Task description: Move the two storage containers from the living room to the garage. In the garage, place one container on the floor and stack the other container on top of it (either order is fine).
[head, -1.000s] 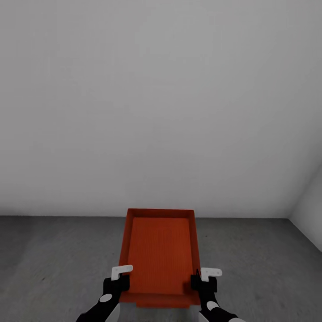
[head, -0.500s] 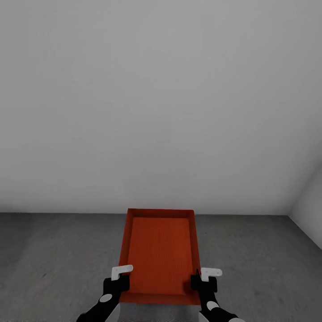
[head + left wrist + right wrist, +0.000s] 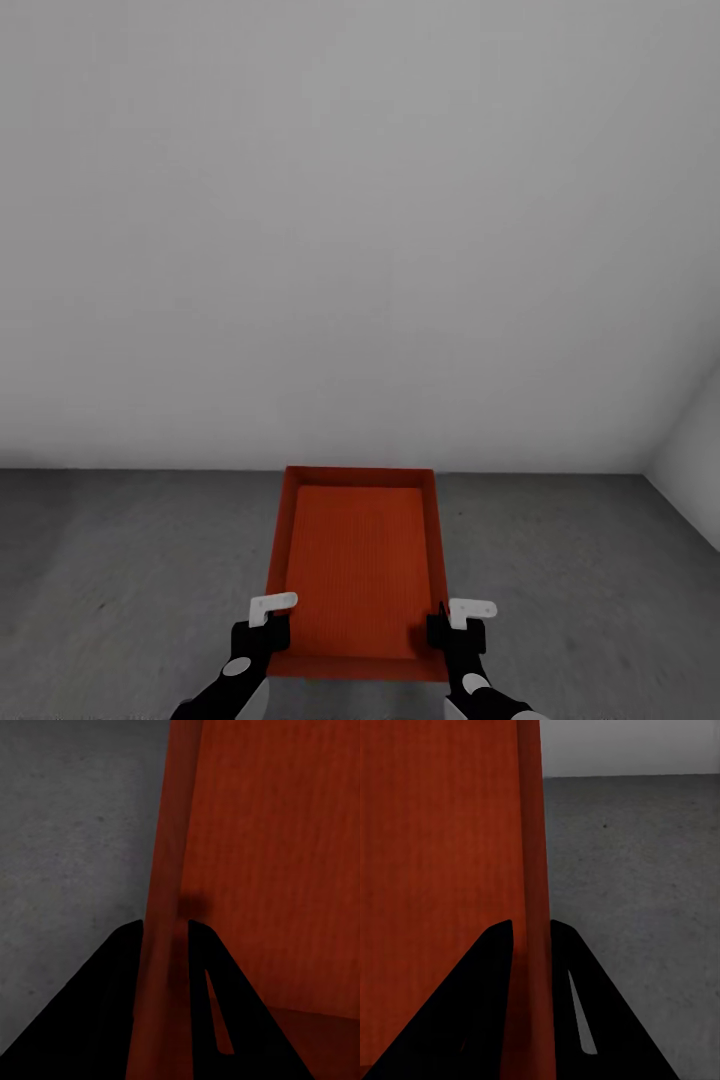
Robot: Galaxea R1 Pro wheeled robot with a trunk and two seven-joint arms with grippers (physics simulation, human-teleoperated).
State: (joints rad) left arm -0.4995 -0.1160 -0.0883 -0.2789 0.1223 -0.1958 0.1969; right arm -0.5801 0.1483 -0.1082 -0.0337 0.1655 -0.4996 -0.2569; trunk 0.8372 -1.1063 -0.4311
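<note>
I am holding one orange-red storage container (image 3: pixel 357 572) out in front of me, over the dark grey concrete floor (image 3: pixel 120 580) of the garage. A plain pale wall (image 3: pixel 360 230) rises just beyond it, with a second wall meeting it at a corner on my right.

My left gripper (image 3: pixel 268 622) pinches the container's left side wall near the corner closest to me; in the left wrist view, the thin wall (image 3: pixel 166 945) runs straight between my two dark fingers (image 3: pixel 112 1005). My right gripper (image 3: pixel 452 624) pinches the right side wall (image 3: pixel 534 945) the same way, one finger (image 3: pixel 480 1005) inside the box and one outside. Both pairs of jaws are pressed onto the walls.

Over the last second, a strip of orange that showed below the container's near edge has slipped out of sight, and the floor line has risen slightly against the wall. The container has kept its place between my grippers. I judge that I am lowering or levelling it, or that my head has tilted; I cannot tell which.

I cannot tell whether the container is touching the floor. The second container is yet to be stacked with this one.
</note>
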